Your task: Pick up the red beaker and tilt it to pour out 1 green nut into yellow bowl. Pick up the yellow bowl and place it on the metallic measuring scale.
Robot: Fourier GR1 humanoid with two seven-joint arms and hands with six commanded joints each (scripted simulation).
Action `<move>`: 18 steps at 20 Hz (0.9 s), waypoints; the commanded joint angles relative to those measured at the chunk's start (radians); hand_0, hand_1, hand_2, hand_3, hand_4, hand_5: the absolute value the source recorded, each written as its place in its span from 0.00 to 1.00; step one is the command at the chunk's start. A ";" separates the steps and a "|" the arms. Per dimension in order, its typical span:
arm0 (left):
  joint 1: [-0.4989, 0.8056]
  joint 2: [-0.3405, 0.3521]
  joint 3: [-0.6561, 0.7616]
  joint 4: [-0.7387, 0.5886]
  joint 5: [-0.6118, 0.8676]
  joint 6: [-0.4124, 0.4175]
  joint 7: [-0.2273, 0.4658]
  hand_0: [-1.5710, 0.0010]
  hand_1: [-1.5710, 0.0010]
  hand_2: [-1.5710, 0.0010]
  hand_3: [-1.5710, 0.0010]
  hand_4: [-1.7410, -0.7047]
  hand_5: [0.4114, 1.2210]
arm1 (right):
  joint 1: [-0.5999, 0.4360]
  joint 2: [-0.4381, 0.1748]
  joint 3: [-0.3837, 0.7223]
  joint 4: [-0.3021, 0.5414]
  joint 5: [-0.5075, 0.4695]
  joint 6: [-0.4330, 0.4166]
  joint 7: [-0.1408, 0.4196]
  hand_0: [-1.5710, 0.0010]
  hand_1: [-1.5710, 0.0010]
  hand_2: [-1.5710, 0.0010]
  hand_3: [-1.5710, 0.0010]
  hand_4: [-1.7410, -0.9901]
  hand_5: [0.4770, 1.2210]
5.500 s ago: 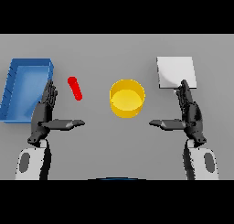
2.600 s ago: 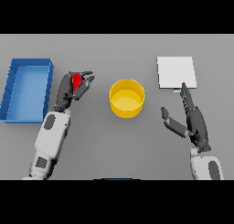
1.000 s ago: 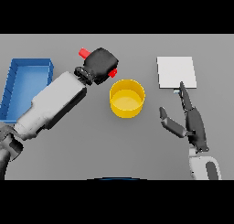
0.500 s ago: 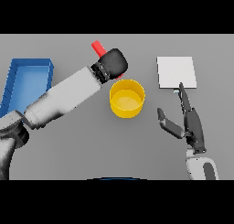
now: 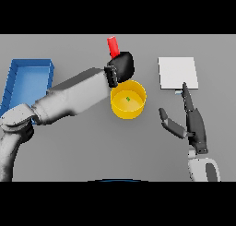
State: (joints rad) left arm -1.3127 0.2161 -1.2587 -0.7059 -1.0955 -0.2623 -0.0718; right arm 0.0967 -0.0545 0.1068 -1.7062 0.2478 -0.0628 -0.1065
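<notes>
Count on the grey worktop (image 5: 83,146): one red beaker, one yellow bowl, one green nut, one metallic scale, one blue tray.

The slim red cylindrical beaker (image 5: 113,46) is off the worktop, clasped in the dark left hand (image 5: 122,66), fingers curled round its lower end; only the upper part sticks out above the hand, leaning a little to the left. Hand and beaker sit just behind the far rim of the round yellow bowl (image 5: 128,109), the hand overlapping that rim.

The small green nut (image 5: 128,99) lies inside the bowl, near its centre.

The square, pale metallic measuring scale (image 5: 178,73) lies flat to the right of the bowl, apart from it.

The right hand (image 5: 194,123) hovers near the scale's front edge, fingers straight, thumb spread toward the bowl, holding nothing.

The blue rectangular tray (image 5: 27,80) sits at far left, partly behind the left arm.
</notes>
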 commanded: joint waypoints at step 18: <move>-0.356 0.050 -0.054 0.233 0.065 0.091 -0.035 0.00 0.00 0.00 0.20 0.01 1.00 | -0.001 -0.008 0.005 -0.001 0.006 0.004 -0.040 1.00 1.00 1.00 1.00 0.77 0.25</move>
State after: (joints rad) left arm -1.6701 0.2675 -1.3122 -0.4723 -1.0293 -0.1729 -0.1007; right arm 0.0959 -0.0624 0.1115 -1.7073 0.2540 -0.0591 -0.1474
